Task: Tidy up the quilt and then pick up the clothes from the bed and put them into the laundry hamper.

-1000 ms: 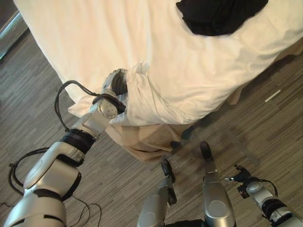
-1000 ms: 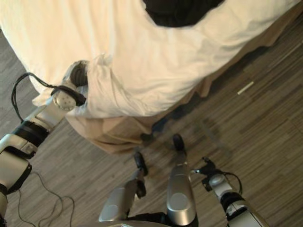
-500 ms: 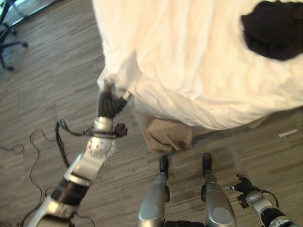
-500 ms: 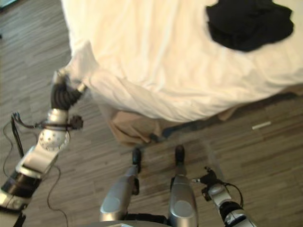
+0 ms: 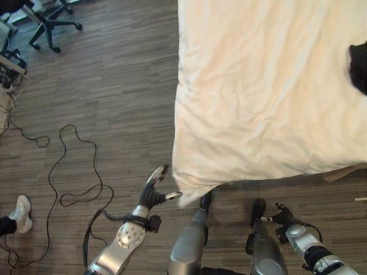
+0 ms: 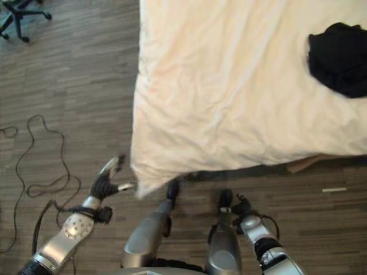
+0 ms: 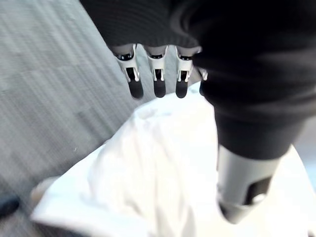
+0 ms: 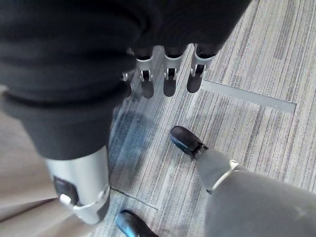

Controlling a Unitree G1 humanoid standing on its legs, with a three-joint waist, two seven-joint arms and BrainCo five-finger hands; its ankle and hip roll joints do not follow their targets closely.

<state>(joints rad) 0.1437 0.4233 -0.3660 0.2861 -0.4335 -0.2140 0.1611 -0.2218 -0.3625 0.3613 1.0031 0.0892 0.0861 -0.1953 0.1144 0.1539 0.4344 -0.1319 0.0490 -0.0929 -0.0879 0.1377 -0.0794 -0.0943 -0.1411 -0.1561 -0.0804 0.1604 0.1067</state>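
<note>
Nearest us, our left hand (image 5: 153, 192) hangs low over the wooden floor (image 5: 114, 103) just beside the near corner of the quilt (image 5: 269, 97); its fingers (image 7: 155, 84) are straight and spread, the thumb tip touching or almost touching the drooping corner, and nothing is clasped. In the left wrist view the white cloth lies loose past the fingertips, not pinched. Our right hand (image 6: 243, 207) hangs idle by our side over the floor, fingers relaxed and holding nothing. The quilt now covers the bed broadly with only shallow wrinkles, its near edge hanging over the side and a strip of tan bed skirt (image 6: 301, 165) showing below at the right. We judge the quilt step nearly done: what is left is to check that the corner hangs straight and is not bunched, so if we touch it again we should take the very tip between thumb and fingers and draw it outward and down, not upward, lest we ruck the flat part. Farther off, near the right edge of our view, the black clothes (image 6: 339, 58) lie in a heap on the quilt, well apart from both hands. To reach them we must first shift toward that side. Beyond, an office chair (image 5: 54, 24) stands on the floor at the far left.
</note>
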